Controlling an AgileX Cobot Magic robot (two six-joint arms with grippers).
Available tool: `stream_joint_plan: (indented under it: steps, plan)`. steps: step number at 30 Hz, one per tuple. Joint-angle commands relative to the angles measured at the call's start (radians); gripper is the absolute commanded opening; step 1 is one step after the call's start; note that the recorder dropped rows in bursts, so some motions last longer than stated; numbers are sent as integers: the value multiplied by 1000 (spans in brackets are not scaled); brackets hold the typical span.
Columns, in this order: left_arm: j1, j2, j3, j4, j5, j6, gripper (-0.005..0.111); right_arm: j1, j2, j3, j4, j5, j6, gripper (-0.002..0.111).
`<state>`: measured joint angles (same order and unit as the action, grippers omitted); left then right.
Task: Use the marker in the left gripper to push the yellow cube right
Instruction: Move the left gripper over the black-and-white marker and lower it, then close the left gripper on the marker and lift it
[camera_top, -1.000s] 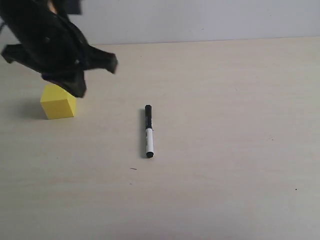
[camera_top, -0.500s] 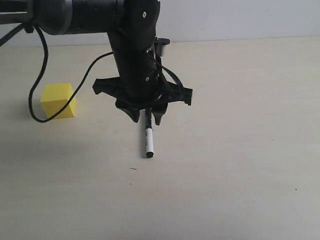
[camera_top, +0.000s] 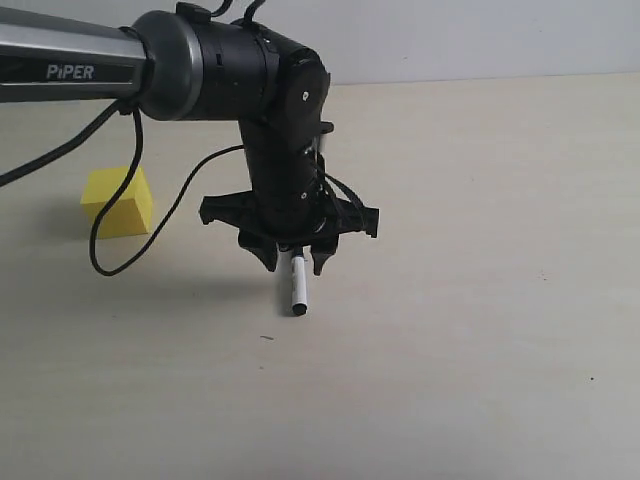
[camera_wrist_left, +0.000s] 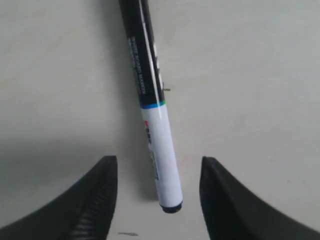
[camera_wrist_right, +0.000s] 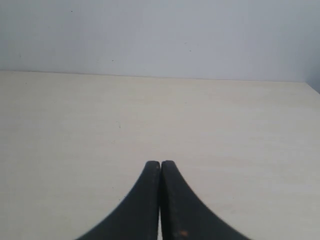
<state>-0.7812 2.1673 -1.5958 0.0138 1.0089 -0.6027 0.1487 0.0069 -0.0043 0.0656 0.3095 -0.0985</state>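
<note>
Pointing down from its level arm (camera_top: 60, 68), the left gripper (camera_top: 295, 266) hovers, jaws spread astride the marker (camera_top: 297, 286).

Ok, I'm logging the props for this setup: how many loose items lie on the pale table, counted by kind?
Slim black-and-white marker pen: 1
Small bright yellow plain cube: 1
Total: 2
</note>
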Motion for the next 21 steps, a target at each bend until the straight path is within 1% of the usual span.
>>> stream_joint_plan:
  steps: [1, 18, 21]
  plan:
    - [4, 9, -8, 2, -24, -12, 50, -6, -7, 4, -5, -13, -2, 0]
    - [4, 60, -8, 4, -54, -25, 50, -6, -7, 4, -5, -15, -2, 0]
    - [4, 60, -8, 4, -54, -25, 49, -6, -7, 4, -5, -15, -2, 0]
